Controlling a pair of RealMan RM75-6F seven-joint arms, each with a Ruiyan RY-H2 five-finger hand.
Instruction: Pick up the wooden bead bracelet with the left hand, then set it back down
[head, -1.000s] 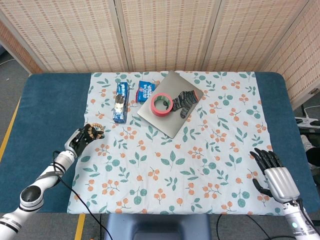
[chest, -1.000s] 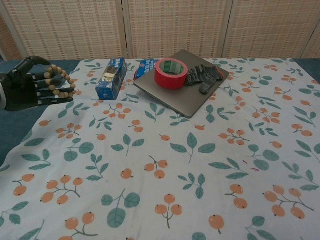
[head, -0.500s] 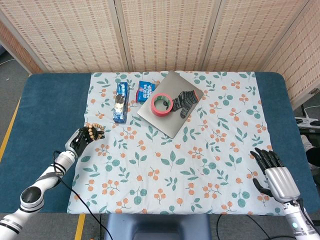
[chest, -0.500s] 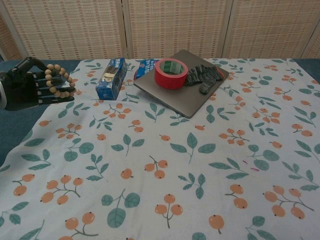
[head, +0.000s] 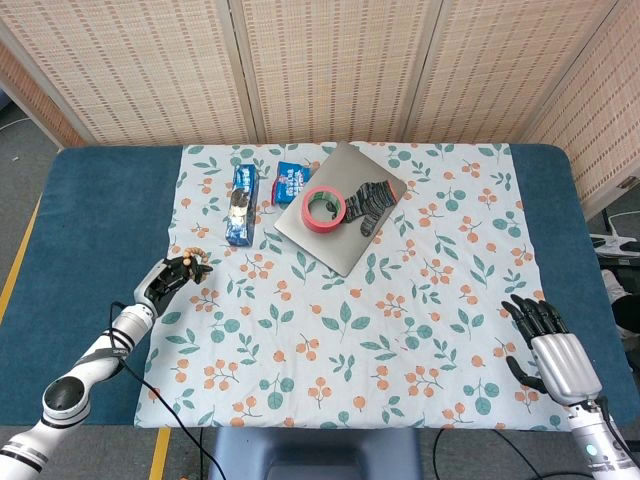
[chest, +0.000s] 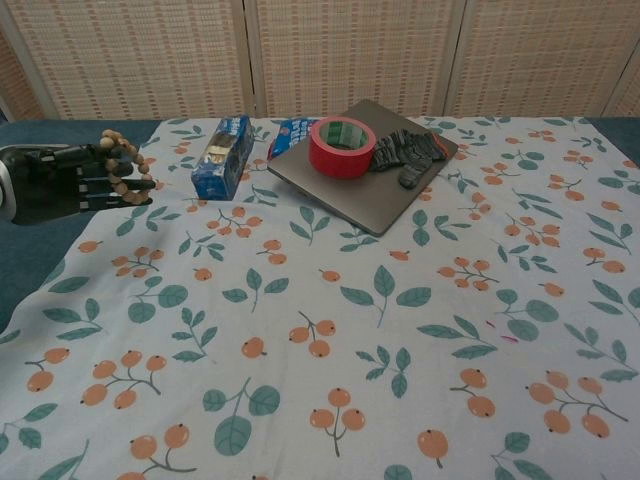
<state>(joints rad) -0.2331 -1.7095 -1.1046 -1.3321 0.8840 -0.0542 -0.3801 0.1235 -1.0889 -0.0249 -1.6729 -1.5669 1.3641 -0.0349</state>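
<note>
Two hands: one at each near side of the table, well apart from each other.
Left hand (chest: 60, 183): at the left edge of the floral cloth (head: 350, 320), raised above the surface in the chest view, fingers stretched out toward the right and lying close together.
Wooden bead bracelet (chest: 118, 162): held at the left hand's outstretched fingers, the loop standing up above them and hanging down their far side; it is off the cloth, carried by the hand.
Bracelet in the head view (head: 192, 262): a small ring of tan beads at the fingertips of the left hand (head: 170, 276), over the cloth's left border.
Grip detail: whether the thumb presses on the beads cannot be told.
Right hand (head: 548, 345): at the near right, beside the cloth's right edge, palm down, fingers spread and pointing far, holding nothing; seen only in the head view.
Blue box (chest: 221, 156): just right of the bracelet and far from it, lying on the cloth.
Blue packet (head: 291, 181): right of the box, by the laptop's corner.
Grey laptop (chest: 350, 190): closed, at the far middle of the cloth.
Red tape roll (chest: 341, 146): on the laptop lid.
Dark glove (chest: 408, 152): on the lid, touching the tape's right side.
</note>
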